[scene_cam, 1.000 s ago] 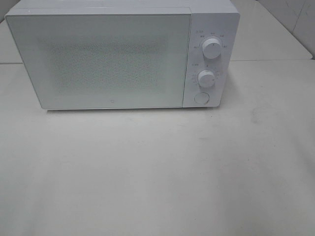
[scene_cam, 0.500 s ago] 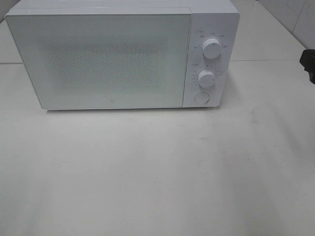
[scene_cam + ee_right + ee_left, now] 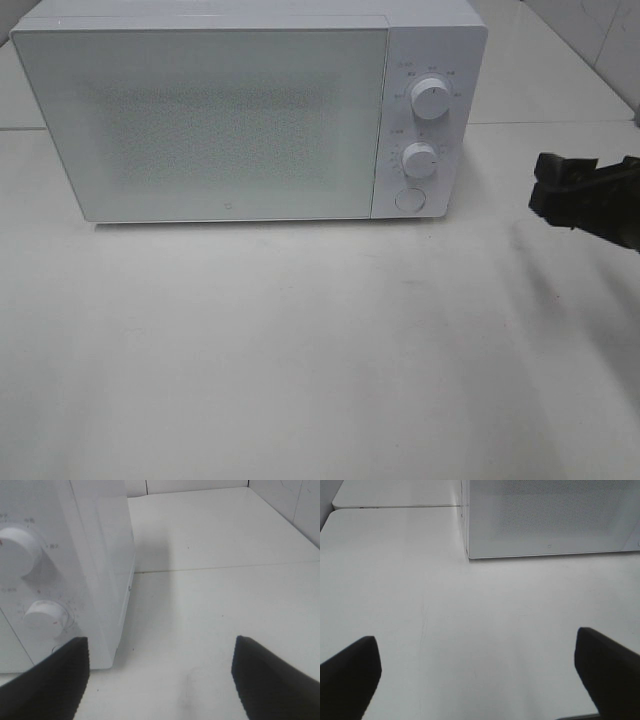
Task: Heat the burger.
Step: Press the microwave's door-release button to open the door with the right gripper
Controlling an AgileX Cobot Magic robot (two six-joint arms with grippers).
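Observation:
No burger shows in any view. The white microwave (image 3: 230, 120) stands at the back of the table with its door shut, and the frosted door hides the inside. My right gripper (image 3: 545, 190) reaches in from the right edge, level with the control panel and apart from it. In the right wrist view the right gripper (image 3: 160, 675) is open with only bare table between its fingers, and the microwave's side (image 3: 95, 555) lies just beside it. My left gripper (image 3: 477, 675) is open over bare table, in front of the microwave's left corner (image 3: 470, 555).
The panel carries an upper knob (image 3: 429, 100), a lower knob (image 3: 420, 160) and a round button (image 3: 408, 199). The white table (image 3: 300, 350) spreads in front of the microwave. A tiled wall rises at the far right.
My right gripper has come in from the right edge and moved left toward the microwave's control panel. The microwave has not moved.

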